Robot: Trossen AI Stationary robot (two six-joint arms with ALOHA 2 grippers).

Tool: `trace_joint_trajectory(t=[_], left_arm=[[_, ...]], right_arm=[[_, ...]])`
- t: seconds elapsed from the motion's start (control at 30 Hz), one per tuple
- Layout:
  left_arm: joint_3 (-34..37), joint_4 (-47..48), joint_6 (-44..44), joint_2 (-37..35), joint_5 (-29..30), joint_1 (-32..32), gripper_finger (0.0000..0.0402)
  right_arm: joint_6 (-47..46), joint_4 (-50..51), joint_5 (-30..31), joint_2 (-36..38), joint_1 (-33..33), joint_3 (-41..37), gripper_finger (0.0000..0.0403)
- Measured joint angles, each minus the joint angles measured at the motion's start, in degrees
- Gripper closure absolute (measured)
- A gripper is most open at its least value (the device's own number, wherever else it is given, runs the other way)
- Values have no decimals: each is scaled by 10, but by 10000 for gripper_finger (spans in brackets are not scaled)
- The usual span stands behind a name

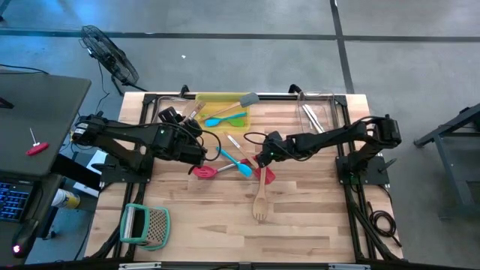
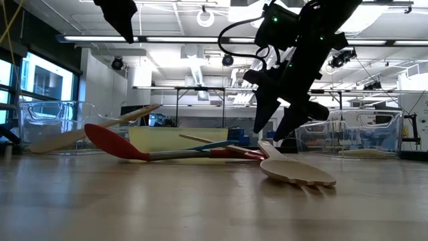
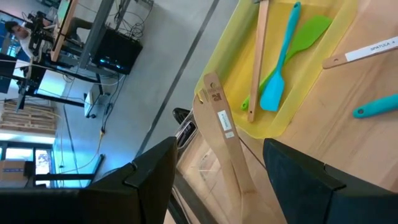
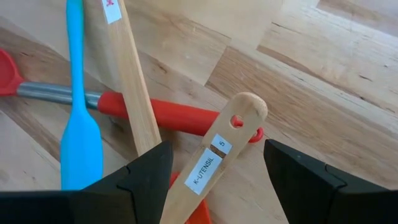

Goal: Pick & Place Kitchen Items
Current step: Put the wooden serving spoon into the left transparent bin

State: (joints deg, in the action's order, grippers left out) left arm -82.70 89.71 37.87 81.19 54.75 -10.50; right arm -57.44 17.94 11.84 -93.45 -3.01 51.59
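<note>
Wooden fork lies on the counter; our right claw hangs open and empty over its handle end, beside the red spatula. We could pinch both crossed handles. Left claw, open and empty, waits nearby. Only the right wrist view shows the fork's label.

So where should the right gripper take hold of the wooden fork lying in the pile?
Probably at the handle end of the wooden fork, near its hanging hole, coming straight down from above. That end lies across the red spatula, raised a little off the table, and already sits between the open fingers of the right gripper. The tined head lies flat on the wood.
</note>
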Motion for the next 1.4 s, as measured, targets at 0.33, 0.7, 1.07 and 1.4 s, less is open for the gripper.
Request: trace_joint_trajectory(t=[0.33,0.7,1.07,1.4], left_arm=[[0,-6,1,0,0,0,169],[0,-12,0,0,-1,0,169],[0,-12,-1,0,-1,0,169],[0,-12,-1,0,-1,0,169]], right_arm=[[-12,-2,-3,-8,0,0,158],[-13,-32,-15,-44,-1,0,158],[-11,-32,-13,-53,-8,0,172],[3,-33,-15,-53,-12,0,279]])
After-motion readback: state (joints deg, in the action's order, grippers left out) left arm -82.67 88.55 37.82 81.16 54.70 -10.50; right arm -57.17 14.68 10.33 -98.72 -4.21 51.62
